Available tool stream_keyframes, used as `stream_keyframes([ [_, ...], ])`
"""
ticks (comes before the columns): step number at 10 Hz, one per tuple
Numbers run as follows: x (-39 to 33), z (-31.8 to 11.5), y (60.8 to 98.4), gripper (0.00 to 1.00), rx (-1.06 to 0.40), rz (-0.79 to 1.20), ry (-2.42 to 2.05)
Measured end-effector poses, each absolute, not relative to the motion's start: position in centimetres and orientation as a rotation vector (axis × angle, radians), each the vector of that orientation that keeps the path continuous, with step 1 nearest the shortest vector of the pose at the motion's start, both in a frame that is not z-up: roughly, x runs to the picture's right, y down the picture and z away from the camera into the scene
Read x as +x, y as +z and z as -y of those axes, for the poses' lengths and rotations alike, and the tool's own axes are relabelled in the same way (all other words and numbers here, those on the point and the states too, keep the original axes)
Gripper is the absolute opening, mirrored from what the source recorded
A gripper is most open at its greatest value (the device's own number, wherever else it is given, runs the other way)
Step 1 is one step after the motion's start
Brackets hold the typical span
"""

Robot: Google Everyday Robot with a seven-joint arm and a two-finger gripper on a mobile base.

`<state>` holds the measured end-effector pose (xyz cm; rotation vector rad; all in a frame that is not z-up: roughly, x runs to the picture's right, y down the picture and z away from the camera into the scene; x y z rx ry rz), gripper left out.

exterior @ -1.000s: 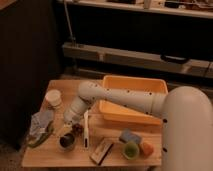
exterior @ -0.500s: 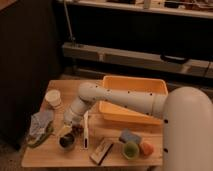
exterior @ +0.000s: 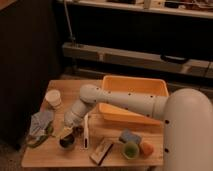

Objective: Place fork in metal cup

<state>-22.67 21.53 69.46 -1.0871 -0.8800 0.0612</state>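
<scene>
The gripper [exterior: 69, 126] is at the end of the white arm, low over the front left of the wooden table [exterior: 45, 156]. The metal cup [exterior: 66, 143], small, dark and shiny, sits directly below and in front of it. The pale yellowish fork [exterior: 64, 133] shows at the gripper's tip, right over the cup's rim. I cannot tell whether the fork is held or rests in the cup.
A long white utensil [exterior: 86, 131] lies right of the cup. A white paper cup [exterior: 53, 98] stands at the back left and a crumpled cloth [exterior: 40, 125] at the left. An orange tray [exterior: 133, 95], blue sponge [exterior: 127, 136], green cup [exterior: 130, 150], orange object [exterior: 146, 148] and small box [exterior: 101, 150] fill the right.
</scene>
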Motion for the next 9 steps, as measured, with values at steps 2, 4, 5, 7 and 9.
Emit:
stream_keyframes([
  [2, -22.4, -22.1, 69.7, 0.00, -1.103, 0.878, 0.069],
  [4, -22.2, -22.3, 69.9, 0.00, -1.111, 0.874, 0.078],
  [5, -22.0, -22.4, 70.1, 0.00, -1.116, 0.870, 0.089],
  [7, -21.8, -22.6, 70.6, 0.00, -1.123, 0.863, 0.104],
  [9, -21.6, -22.7, 70.9, 0.00, -1.131, 0.859, 0.110],
])
